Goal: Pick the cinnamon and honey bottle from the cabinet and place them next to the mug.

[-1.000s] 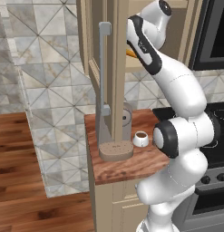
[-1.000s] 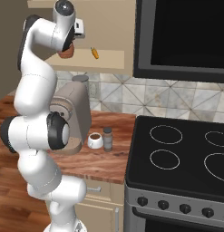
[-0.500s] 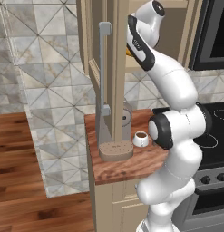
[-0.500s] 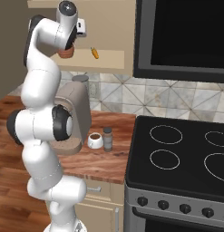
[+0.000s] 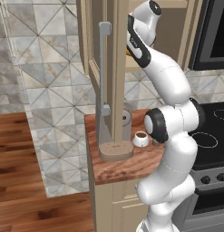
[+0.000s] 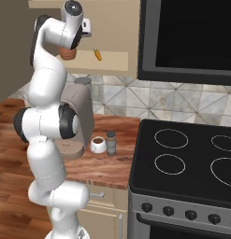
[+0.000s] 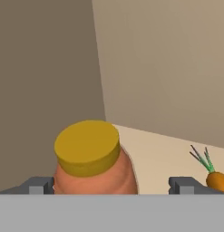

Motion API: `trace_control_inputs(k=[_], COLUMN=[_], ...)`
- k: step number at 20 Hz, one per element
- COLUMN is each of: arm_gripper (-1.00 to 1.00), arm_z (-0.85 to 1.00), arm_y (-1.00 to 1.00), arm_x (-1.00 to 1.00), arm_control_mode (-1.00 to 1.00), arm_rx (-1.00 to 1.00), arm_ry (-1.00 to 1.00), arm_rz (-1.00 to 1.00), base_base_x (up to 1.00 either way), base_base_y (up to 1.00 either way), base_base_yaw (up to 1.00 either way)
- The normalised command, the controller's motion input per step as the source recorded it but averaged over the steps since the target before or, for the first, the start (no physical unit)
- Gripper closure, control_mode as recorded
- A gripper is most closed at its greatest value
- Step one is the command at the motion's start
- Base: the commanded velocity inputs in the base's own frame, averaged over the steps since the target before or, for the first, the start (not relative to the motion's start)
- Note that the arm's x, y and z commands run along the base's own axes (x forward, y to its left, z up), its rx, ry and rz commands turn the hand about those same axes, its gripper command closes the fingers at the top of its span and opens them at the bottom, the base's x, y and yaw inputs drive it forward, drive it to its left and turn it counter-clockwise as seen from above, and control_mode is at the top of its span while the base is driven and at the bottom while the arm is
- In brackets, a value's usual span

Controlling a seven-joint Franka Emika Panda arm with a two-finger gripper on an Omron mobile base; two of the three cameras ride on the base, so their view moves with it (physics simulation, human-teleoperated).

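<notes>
Though the honey bottle (image 7: 93, 163) is cut off low in the hand view, its yellow cap is plain; it stands on the cabinet (image 6: 118, 61) shelf near the left wall, a carrot (image 7: 216, 179) well apart toward the shelf's right. From the right base view the gripper hides only the top of the jar. Below, on the wooden surface (image 6: 105, 163), the cinnamon (image 6: 111, 143) stands just beside the mug (image 6: 98, 145). The gripper (image 7: 112, 185) stands wide, its fingertips (image 7: 40, 185) flanking the jar; whether they touch it I cannot tell.
</notes>
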Motion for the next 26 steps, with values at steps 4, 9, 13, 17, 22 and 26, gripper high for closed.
trace_control_inputs(k=[4,9,13,17,22,26], arm_gripper=[-1.0,-1.0,-1.0,-1.0,-1.0,-1.0], arm_z=[0.0,0.0,0.0,0.0,0.0,-0.04], arm_y=[0.01,0.0,0.0,0.0,0.0,0.0], arm_x=[0.14,0.13,0.18,0.22,0.3,0.06], arm_control_mode=[-1.0,-1.0,-1.0,-1.0,-1.0,-1.0], arm_rx=[0.0,0.0,0.0,0.0,0.0,0.0], arm_ry=[0.0,0.0,0.0,0.0,0.0,0.03], arm_rz=[0.02,0.09,0.11,0.1,0.07,0.0], base_base_x=[0.0,0.0,0.0,0.0,0.0,0.0], base_base_y=[0.0,0.0,0.0,0.0,0.0,0.0], base_base_yaw=[0.0,0.0,0.0,0.0,0.0,0.0])
